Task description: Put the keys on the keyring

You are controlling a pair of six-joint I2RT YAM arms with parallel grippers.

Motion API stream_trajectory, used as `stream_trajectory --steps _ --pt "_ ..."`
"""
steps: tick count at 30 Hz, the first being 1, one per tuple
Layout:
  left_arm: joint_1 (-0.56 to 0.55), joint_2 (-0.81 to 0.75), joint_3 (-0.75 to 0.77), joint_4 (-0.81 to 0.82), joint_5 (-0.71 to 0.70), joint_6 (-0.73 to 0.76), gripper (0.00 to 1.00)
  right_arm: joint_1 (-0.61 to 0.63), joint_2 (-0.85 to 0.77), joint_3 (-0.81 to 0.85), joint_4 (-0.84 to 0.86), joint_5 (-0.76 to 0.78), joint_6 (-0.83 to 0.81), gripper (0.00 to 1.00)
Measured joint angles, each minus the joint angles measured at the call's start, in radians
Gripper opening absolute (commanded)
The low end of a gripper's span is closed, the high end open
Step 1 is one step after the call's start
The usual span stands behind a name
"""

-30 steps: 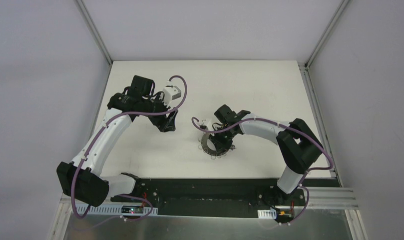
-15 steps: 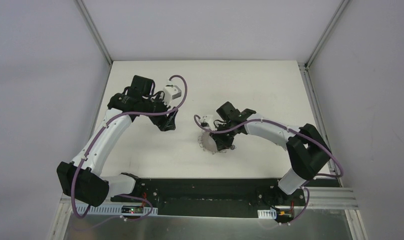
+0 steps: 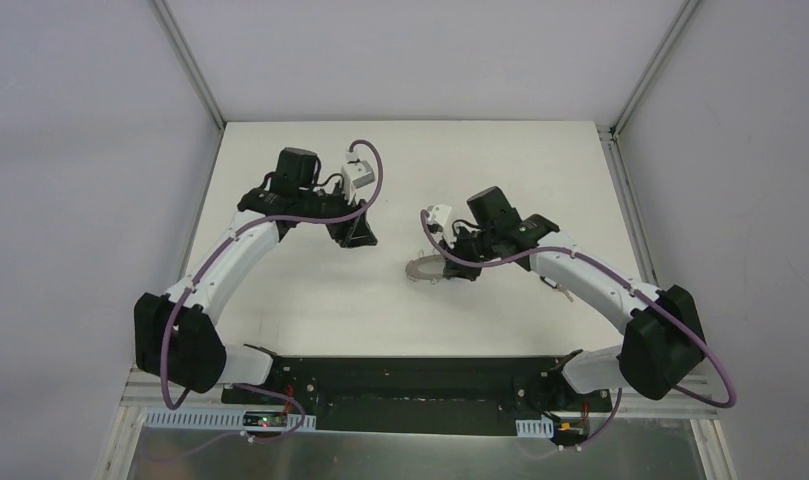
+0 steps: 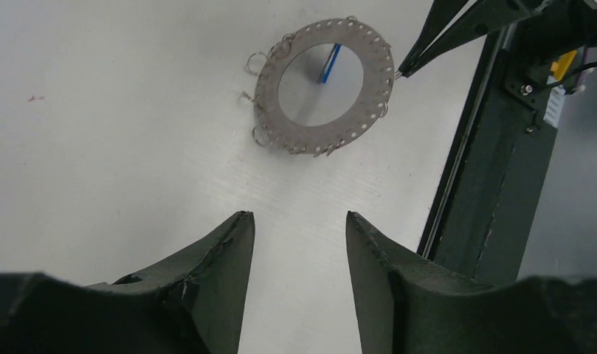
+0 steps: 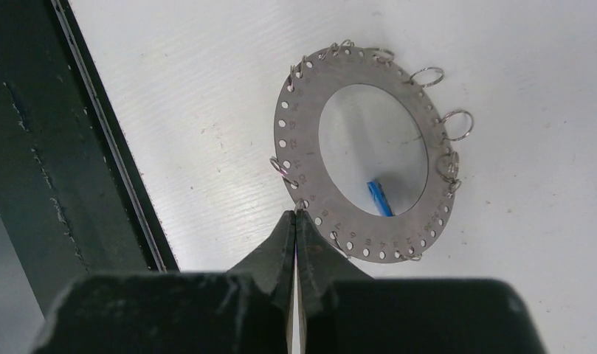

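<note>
Pincers: you have two, one on each arm, the right gripper (image 5: 297, 215) and the left gripper (image 4: 299, 215).
Right gripper: its fingers are pressed together, and the tips pinch the outer rim of the keyring (image 5: 297, 147).
Left gripper: its fingers stand apart with nothing between them. It hangs over the bare table (image 4: 96, 147), apart from the keyring and touching nothing.
Keyring: one, a flat grey band with a row of small holes near its outer edge. It sits between your two grippers, at the right one's tips.
Wire loops (image 5: 457, 124): several around the rim. Some overlap, so you cannot count them surely.
Keys: you can count two, one with a black tag on the table under the right arm, and the blue key (image 5: 378, 198), showing through the hole of the keyring. One end is hidden behind the band, and you cannot tell whether it hangs from the ring or lies on the table.
Dark rail (image 5: 29, 147): one, along the table's edge, near the keyring in both wrist views.
Top view alone: both arms whole, and the keyring as a narrow, tilted oval. The blue key is too small to make out there.
Left wrist alone: the right gripper's tips seen from outside, meeting the ring's rim.
Right wrist alone: tiny marks stamped beside the holes, too small to read.
</note>
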Motion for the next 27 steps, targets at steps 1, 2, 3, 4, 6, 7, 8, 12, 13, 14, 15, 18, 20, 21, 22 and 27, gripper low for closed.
stream_trajectory --steps 1,2,3,4,6,7,8,12,13,14,15,18,20,21,22,27 --pt "-0.001 0.019 0.001 0.03 0.029 -0.008 0.46 -0.006 -0.01 0.0 0.002 -0.006 -0.003 0.0" --pt "-0.002 0.043 0.003 0.058 0.06 -0.018 0.45 -0.009 -0.018 0.0 0.004 -0.011 -0.006 0.0" --pt "-0.005 0.06 0.006 0.075 0.08 -0.027 0.44 -0.014 -0.026 0.0 0.005 -0.018 -0.009 0.0" --pt "-0.01 0.082 0.013 0.097 0.103 -0.035 0.44 -0.018 -0.034 0.0 0.006 -0.027 -0.011 0.0" --pt "-0.029 0.109 0.021 0.137 0.133 -0.048 0.44 -0.025 -0.043 0.002 0.007 -0.04 -0.014 0.0" --pt "-0.043 0.118 0.024 0.157 0.147 -0.055 0.44 -0.028 -0.047 0.004 0.007 -0.047 -0.015 0.0" --pt "-0.061 0.125 0.028 0.177 0.165 -0.059 0.44 -0.032 -0.05 0.008 0.007 -0.056 -0.016 0.0" --pt "-0.132 0.148 0.056 0.222 0.216 -0.06 0.44 -0.055 -0.064 0.036 0.007 -0.096 -0.015 0.0" --pt "-0.151 0.156 0.068 0.231 0.227 -0.059 0.44 -0.063 -0.068 0.045 0.007 -0.11 -0.015 0.0" --pt "-0.165 0.166 0.079 0.24 0.243 -0.055 0.44 -0.068 -0.072 0.053 0.007 -0.119 -0.014 0.0" --pt "-0.18 0.17 0.083 0.245 0.246 -0.054 0.44 -0.075 -0.077 0.061 0.007 -0.135 -0.011 0.0" --pt "-0.223 0.188 0.096 0.254 0.267 -0.035 0.44 -0.092 -0.085 0.087 0.006 -0.179 0.0 0.0" --pt "-0.245 0.203 0.105 0.259 0.269 -0.025 0.44 -0.101 -0.085 0.105 0.006 -0.214 0.014 0.0" --pt "-0.252 0.21 0.111 0.259 0.269 -0.02 0.44 -0.105 -0.085 0.112 0.006 -0.231 0.022 0.0" --pt "-0.258 0.216 0.116 0.26 0.269 -0.014 0.44 -0.109 -0.085 0.118 0.006 -0.245 0.027 0.0" --pt "-0.271 0.229 0.132 0.264 0.266 0.01 0.43 -0.126 -0.092 0.135 0.008 -0.315 0.07 0.0"
